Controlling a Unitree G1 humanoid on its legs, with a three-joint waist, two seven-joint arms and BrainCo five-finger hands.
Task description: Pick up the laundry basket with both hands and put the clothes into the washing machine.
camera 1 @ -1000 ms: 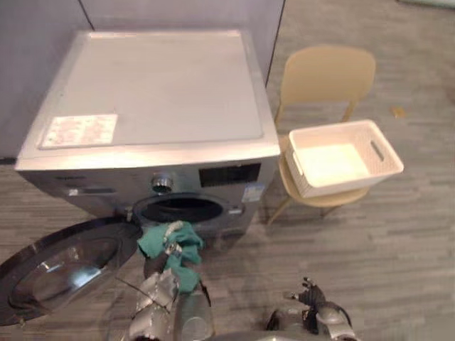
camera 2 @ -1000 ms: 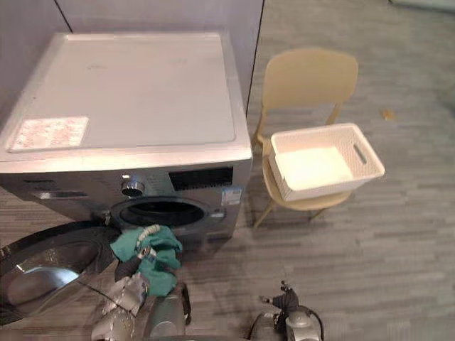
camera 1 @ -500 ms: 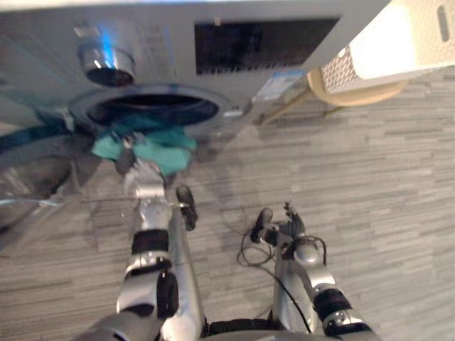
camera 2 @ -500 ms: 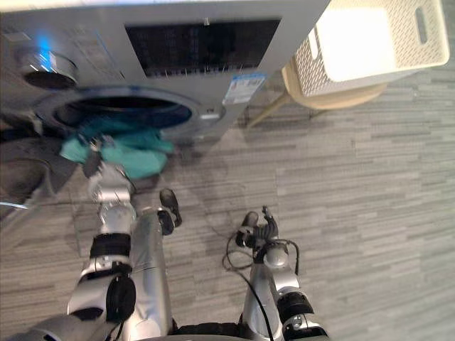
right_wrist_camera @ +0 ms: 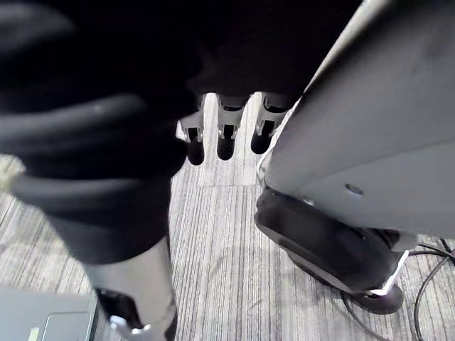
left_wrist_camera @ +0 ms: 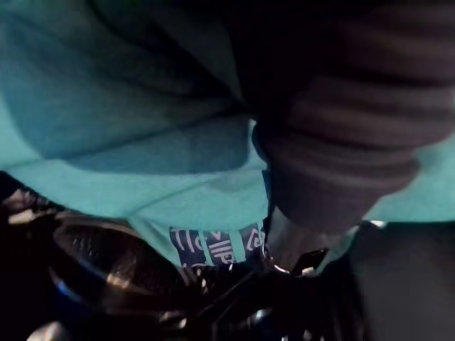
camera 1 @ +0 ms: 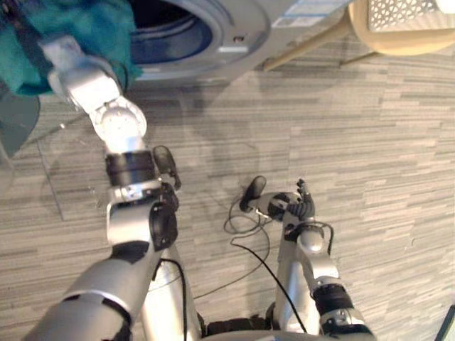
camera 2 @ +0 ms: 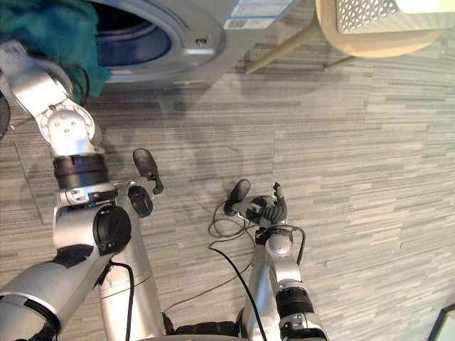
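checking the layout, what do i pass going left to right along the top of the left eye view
teal cloth -> washing machine's open drum -> chair

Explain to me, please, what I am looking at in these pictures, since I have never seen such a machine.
This is a humanoid robot with two arms ending in mechanical hands. The two wide pictures come from cameras in its head, looking down along its arms at the grey plank floor. The other two come from a camera on each wrist. The left hand is up at the round opening of a washing machine, with a teal garment bunched over it; the wrist picture shows that cloth from very close. The right hand hangs low over the floor, open and holding nothing. At the upper right stands a beige chair carrying a white laundry basket.
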